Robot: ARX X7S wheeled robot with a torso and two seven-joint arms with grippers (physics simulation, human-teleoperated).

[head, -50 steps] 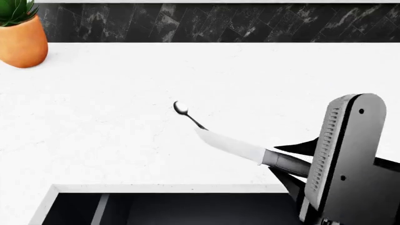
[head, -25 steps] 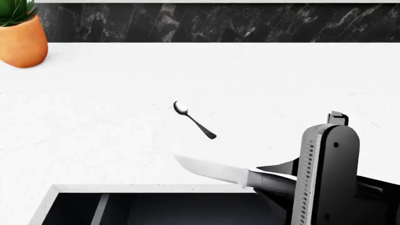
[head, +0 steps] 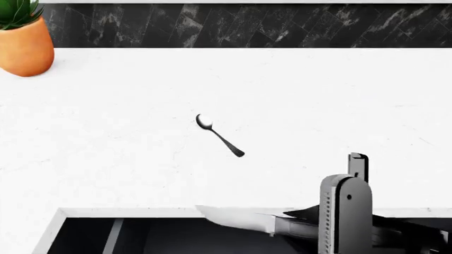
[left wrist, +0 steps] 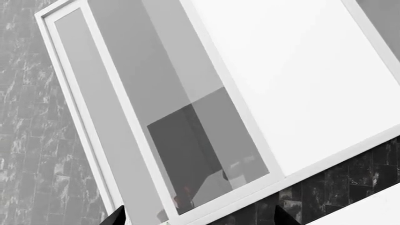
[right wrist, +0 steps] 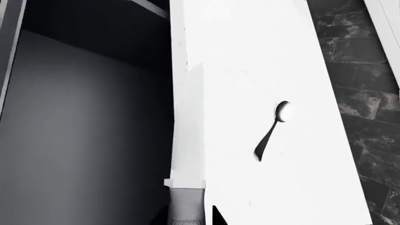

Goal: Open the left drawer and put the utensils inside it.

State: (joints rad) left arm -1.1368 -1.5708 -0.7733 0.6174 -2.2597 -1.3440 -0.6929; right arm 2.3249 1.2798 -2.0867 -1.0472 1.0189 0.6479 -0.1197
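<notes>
A pale grey pointed knife blade [right wrist: 187, 117] runs along the edge of the white speckled countertop [right wrist: 250, 56], its grey handle end [right wrist: 185, 206] at the picture's border, where a dark fingertip [right wrist: 218, 216] of the gripper shows just beside it. Beside the blade lies the open drawer's dark grey inside [right wrist: 81, 131]. A small silver spoon with a thin dark handle [right wrist: 272, 129] lies on the countertop, apart from the blade. Dark marbled tiles [right wrist: 362, 93] border the countertop's far side.

White speckled countertop [head: 127, 159] backed by dark marbled tile backsplash [head: 233, 26], with an orange plant pot [head: 25, 48] holding green leaves at the far left corner, and a white-framed window [left wrist: 187, 108].
</notes>
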